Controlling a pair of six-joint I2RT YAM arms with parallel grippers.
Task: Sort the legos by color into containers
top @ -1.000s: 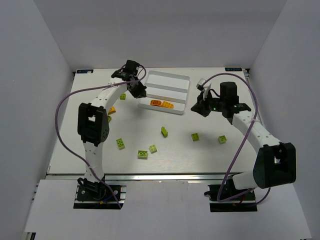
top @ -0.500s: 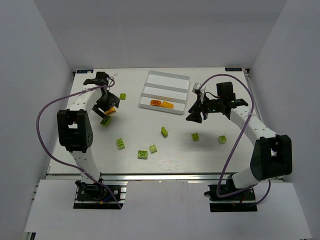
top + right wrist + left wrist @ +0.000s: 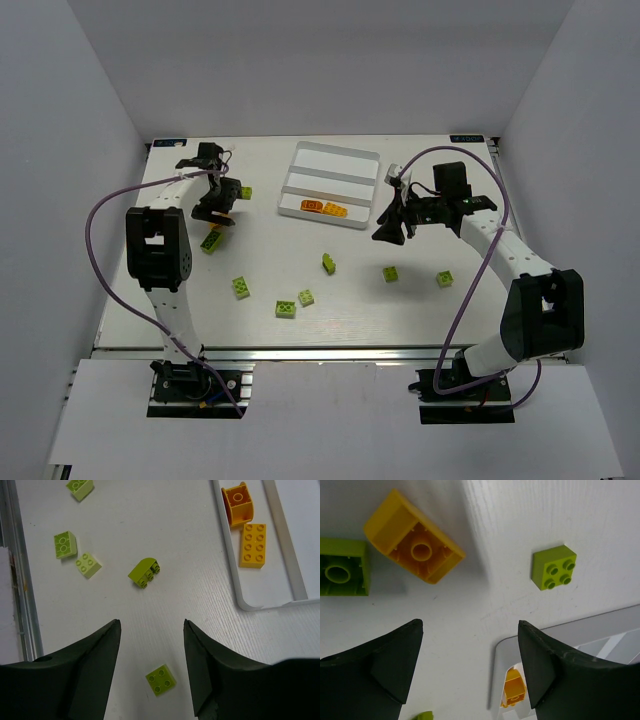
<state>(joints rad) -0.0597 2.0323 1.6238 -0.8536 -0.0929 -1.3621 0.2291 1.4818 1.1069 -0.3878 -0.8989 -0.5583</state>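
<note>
The white tray stands at the back centre, and two orange legos lie in its nearest slot. My left gripper hovers open left of the tray; in the left wrist view it sits just short of an upturned orange lego, with a green 2x2 lego beside the tray corner. My right gripper is open, raised well above the table, at the tray's right front corner. In the right wrist view it has a green 2x2 lego lying on the table between its fingers.
Several green legos lie across the table's middle: a curved one, others at the right and the front left. One more green lego sits near my left gripper. White walls enclose the table.
My left arm swung from the tray's left end out to the left side of the table and its jaws opened. My right gripper dropped slightly left and opened.
</note>
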